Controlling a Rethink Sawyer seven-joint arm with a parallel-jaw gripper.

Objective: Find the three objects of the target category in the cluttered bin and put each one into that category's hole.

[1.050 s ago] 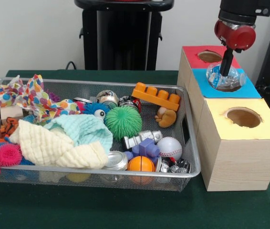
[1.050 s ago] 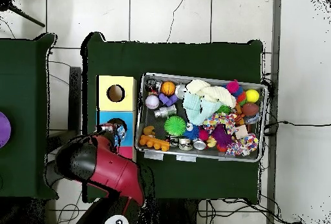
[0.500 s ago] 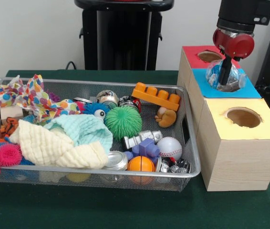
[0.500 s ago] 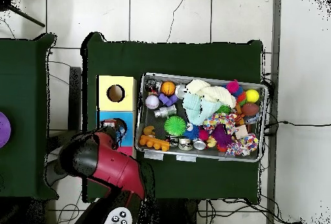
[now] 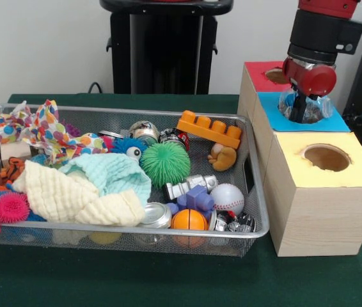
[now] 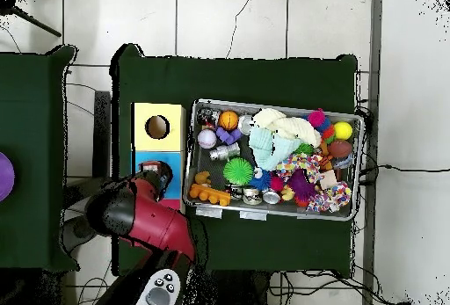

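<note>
A crushed clear plastic bottle sits over the hole of the blue-topped box, under the shut fingers of my gripper, which push down on it. The red wrist hangs low just above, hiding most of the fingers. In the overhead view the gripper is over the blue box, and the arm covers most of the red box. The wire bin holds metal cans, balls, cloths and toys.
The red-topped box stands behind the blue one, and the yellow-topped box with its open hole stands in front. In the bin lie an orange brick, a green spiky ball and a baseball.
The red wrist has come down closer to the blue box top. The bottle has stayed over the blue hole, shifting only slightly. The bin's contents have not moved.
</note>
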